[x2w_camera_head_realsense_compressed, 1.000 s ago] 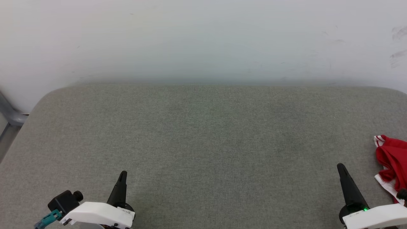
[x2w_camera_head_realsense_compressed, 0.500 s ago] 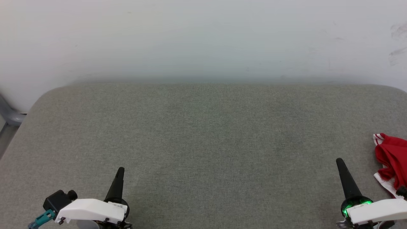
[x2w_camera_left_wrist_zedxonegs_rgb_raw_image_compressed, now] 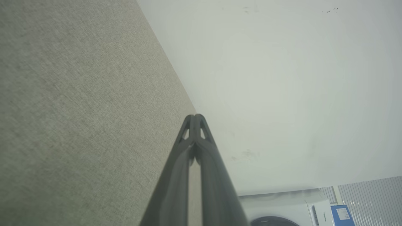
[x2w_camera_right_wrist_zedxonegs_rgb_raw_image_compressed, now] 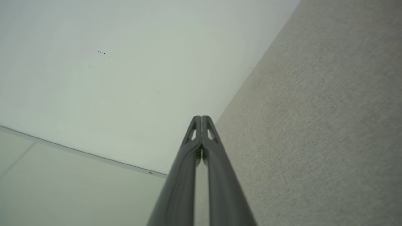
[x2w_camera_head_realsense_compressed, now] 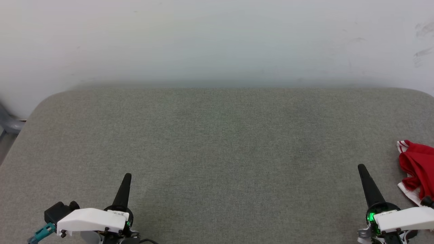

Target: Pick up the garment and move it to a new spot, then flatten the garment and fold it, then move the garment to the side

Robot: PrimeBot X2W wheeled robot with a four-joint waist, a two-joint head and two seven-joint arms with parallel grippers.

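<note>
- red soft cloth: the garment (x2w_camera_head_realsense_compressed: 416,166) lies bunched at the far right edge of the bench (x2w_camera_head_realsense_compressed: 217,142) in the head view, cut off by the frame, with a striped cuff (x2w_camera_head_realsense_compressed: 402,146) turned up at its upper left.
- you can expect it to be light, limp and unbreakable. it should sag and drag rather than slip, so pinch a thick fold or the cuff hem, not one loose layer.
- your right tool (x2w_camera_head_realsense_compressed: 362,168) sits just left of the heap, apart from it, clenched on nothing. your left tool (x2w_camera_head_realsense_compressed: 126,177) is well apart at lower left, also clenched and empty.
- the head view gives you the garment's place. the wrist views give you the fingers (x2w_camera_right_wrist_zedxonegs_rgb_raw_image_compressed: 188,175) pressed tip to tip, the bench weave and the pale wall (x2w_camera_right_wrist_zedxonegs_rgb_raw_image_compressed: 94,78). the left one adds a white appliance (x2w_camera_left_wrist_zedxonegs_rgb_raw_image_compressed: 282,204) beyond the bench.
</note>
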